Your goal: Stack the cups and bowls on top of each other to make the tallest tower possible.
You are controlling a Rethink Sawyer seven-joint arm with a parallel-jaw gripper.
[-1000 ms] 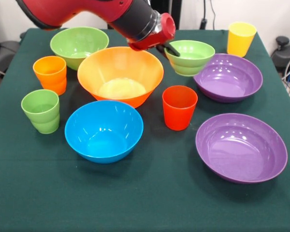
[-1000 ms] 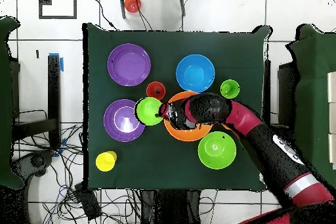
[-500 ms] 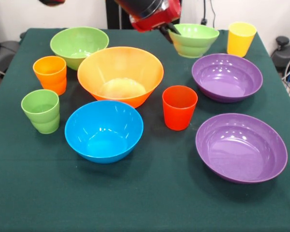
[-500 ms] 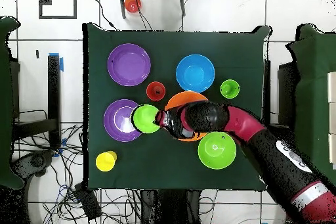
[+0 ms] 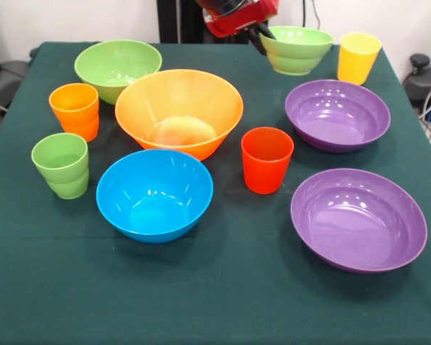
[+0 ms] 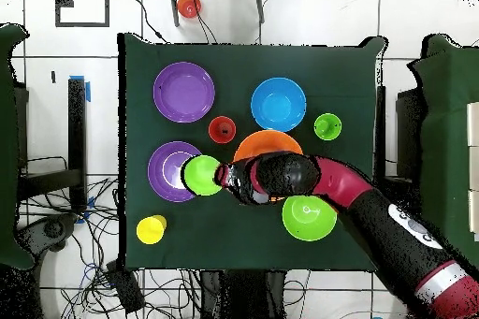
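My gripper (image 5: 263, 34) is shut on the left rim of the small light-green bowl (image 5: 297, 49) and holds it in the air at the top of the front view. In the overhead view the gripper (image 6: 224, 175) and this bowl (image 6: 200, 174) hang over the edge of a purple bowl (image 6: 173, 170). On the table stand the large orange bowl (image 5: 178, 111), the blue bowl (image 5: 154, 194), the medium green bowl (image 5: 118, 66) and two purple bowls (image 5: 337, 113) (image 5: 358, 218). The orange cup (image 5: 75, 110), green cup (image 5: 60, 164), red cup (image 5: 266, 159) and yellow cup (image 5: 358, 57) stand apart.
The arm (image 6: 355, 194) crosses the table from the robot's side, covering part of the orange bowl (image 6: 271, 142) in the overhead view. Dark green cloth (image 5: 223, 302) covers the table. A small red object (image 6: 189, 5) lies on the floor beyond the table.
The gripper has lifted the small light-green bowl off the table and carried it up and sideways, away from the orange bowl, towards the purple bowl and yellow cup.
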